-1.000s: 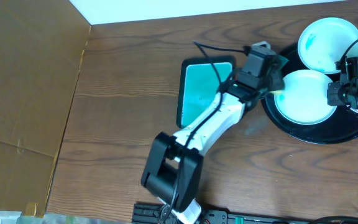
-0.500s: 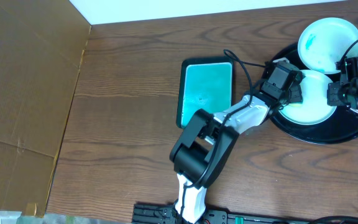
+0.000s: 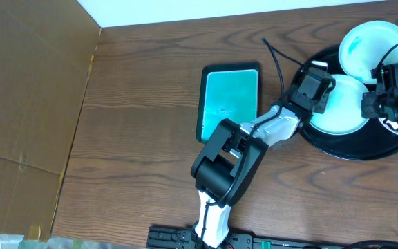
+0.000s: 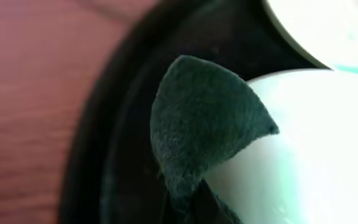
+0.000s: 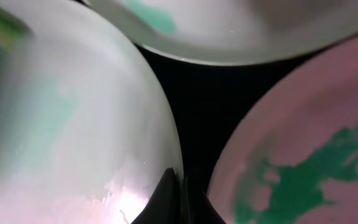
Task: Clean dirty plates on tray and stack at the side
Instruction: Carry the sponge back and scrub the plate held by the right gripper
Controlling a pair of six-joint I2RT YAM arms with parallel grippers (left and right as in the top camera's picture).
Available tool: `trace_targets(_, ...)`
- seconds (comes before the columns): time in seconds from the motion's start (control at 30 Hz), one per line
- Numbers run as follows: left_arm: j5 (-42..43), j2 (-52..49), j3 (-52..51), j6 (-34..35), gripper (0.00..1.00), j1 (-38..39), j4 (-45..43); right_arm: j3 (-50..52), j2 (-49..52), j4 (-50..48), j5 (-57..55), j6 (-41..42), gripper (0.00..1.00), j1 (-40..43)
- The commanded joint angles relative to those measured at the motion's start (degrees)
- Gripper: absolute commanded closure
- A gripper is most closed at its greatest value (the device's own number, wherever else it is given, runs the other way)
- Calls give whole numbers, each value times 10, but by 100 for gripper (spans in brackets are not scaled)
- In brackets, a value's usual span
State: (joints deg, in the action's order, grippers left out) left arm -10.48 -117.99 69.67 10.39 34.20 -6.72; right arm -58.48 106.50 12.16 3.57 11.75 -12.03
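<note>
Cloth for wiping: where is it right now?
Left wrist view: the cloth is held up in the left gripper's fingers at the nearer plate's left rim, above the tray on the table's right.

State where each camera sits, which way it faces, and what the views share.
Overhead: above the table, looking straight down; both arms show, left gripper and right gripper at the tray.
Left wrist: just over the tray's rim, facing the held cloth at a plate; hardly any of the gripper shows.
Right wrist: low among the plates, facing that plate's rim; its fingertips show at bottom.
Shared: all three see that plate and the tray.
</note>
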Motion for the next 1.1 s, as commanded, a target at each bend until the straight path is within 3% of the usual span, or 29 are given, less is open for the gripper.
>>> trace_targets(0.0, -88, 3, -5, -56, 93, -19, -4, -3, 15, 8, -29, 4, 99, 3)
trace_targets(0.1, -22, 38, -5, -51, 93, -18, -10, -3, 15, 10, -29, 4, 99, 3)
trace_targets(0.33, 243, 58, -5, 46, 93, -16, -44, -3, 15, 9, -29, 4, 99, 3)
trace_targets(0.37, 252, 54, -5, 55, 93, -15, -46, -3, 15, 9, -28, 4, 99, 3)
trace_targets(0.57, 245, 2, -5, 67, 93, -14, -63, -3, 15, 9, -28, 4, 99, 3)
trace_targets(0.73, 162, -41, -5, 44, 93, -21, -63, -3, 15, 9, -28, 4, 99, 3)
trace_targets(0.93, 129, -52, -5, 14, 93, -50, -67, -3, 15, 11, -29, 4, 99, 3)
trace_targets(1.07, 28, -51, -5, -22, 93, -72, -49, -3, 15, 14, -29, 0, 99, 3)
